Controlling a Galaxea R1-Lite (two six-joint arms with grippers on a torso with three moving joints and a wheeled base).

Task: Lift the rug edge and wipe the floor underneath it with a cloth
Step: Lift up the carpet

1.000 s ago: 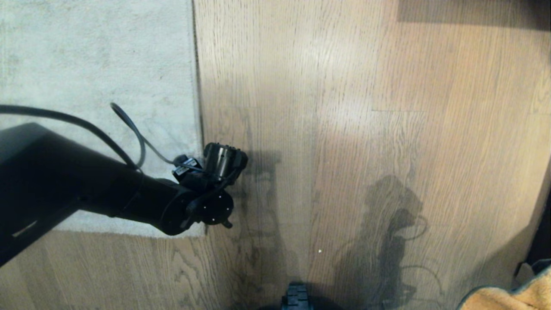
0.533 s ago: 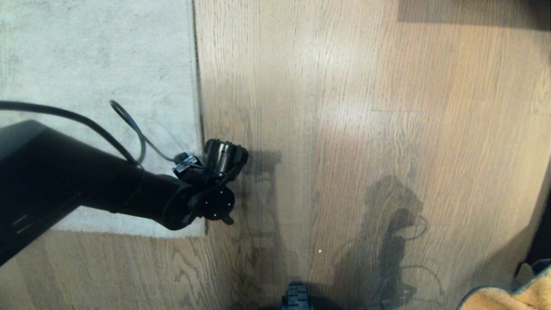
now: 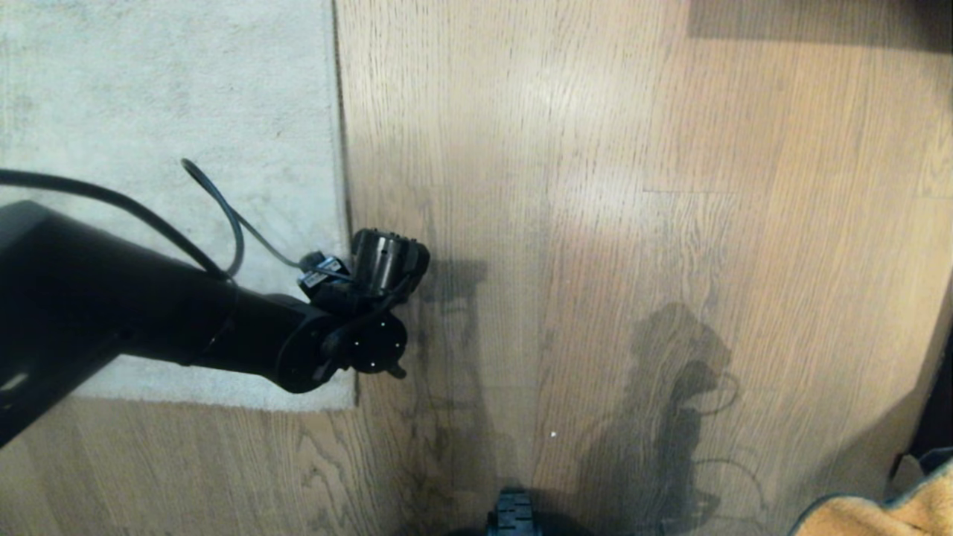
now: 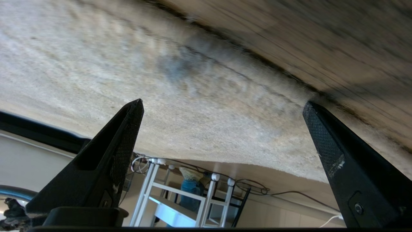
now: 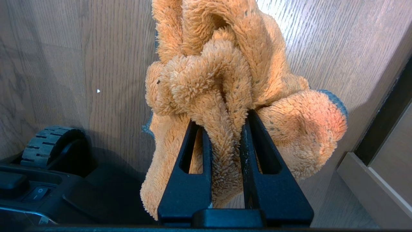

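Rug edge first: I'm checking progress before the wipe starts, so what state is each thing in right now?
rug edge: flat on the floor, not lifted.
left tool: open, at the rug edge, holding nothing.
right tool: shut on the cloth.
cloth: bunched up, held off the floor.
floor: bare planks beside the rug, not yet wiped under it.

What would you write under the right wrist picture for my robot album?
The right gripper pinches a fluffy orange cloth above the wooden floor.
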